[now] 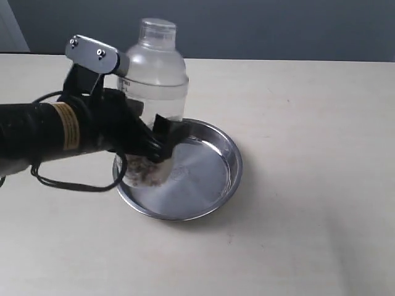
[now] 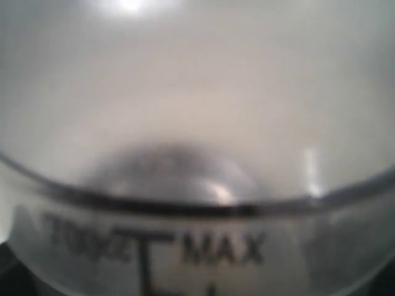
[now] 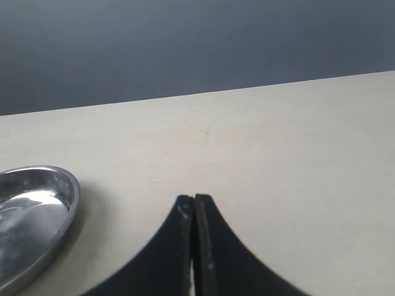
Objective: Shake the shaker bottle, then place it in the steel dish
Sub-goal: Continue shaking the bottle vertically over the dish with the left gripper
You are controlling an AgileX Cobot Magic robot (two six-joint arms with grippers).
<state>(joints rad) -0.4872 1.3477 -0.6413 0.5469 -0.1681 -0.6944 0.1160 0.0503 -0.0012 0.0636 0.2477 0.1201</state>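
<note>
Left hand (image 1: 155, 140) clamps shaker bottle (image 1: 155, 74) over steel dish (image 1: 207, 182); only wrist view shows right hand (image 3: 194, 199) pinched together.

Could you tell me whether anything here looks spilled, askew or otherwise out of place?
Nothing stands out. The shaker bottle stands upright, cap on, in the left gripper over the left side of the steel dish; its brown bits are inside it, and none shows in the dish or on the table.
</note>
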